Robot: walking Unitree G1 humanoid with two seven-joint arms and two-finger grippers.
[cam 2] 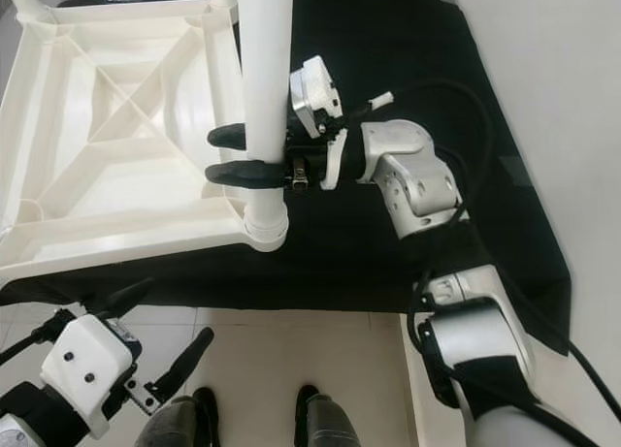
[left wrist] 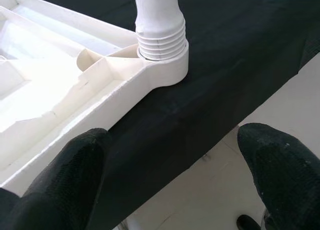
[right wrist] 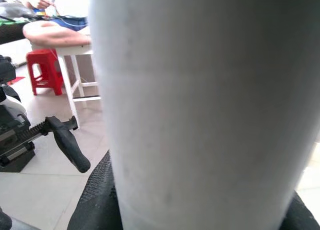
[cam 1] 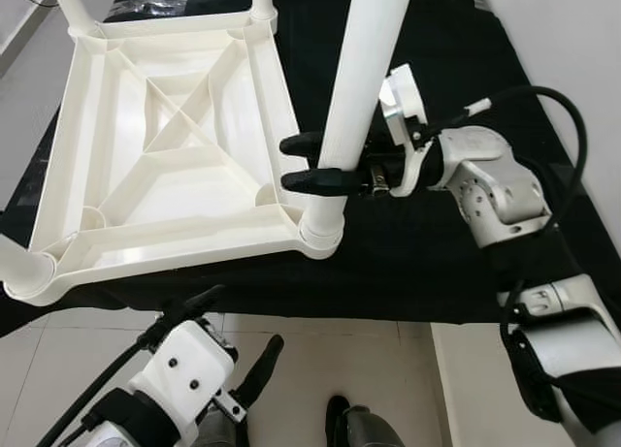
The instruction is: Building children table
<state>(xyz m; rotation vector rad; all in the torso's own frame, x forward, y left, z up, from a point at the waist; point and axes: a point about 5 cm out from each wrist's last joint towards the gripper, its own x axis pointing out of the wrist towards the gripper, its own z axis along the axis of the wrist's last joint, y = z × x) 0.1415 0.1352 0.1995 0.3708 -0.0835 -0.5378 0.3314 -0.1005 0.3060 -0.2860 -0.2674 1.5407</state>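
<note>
Assembly status: we judge the build well advanced, with the inverted table top (cam 1: 165, 146) on the black cloth (cam 1: 417, 263) carrying legs at its visible corners, though seating of the near leg (cam 1: 364, 88) looks unconfirmed. Nearest us, our left gripper (cam 1: 233, 345) hangs with fingers spread, holding nothing, short of the cloth edge. Beyond, our right gripper (cam 1: 312, 162) pinches the near leg between its fingers, just above the threaded corner socket (left wrist: 161, 60).
</note>
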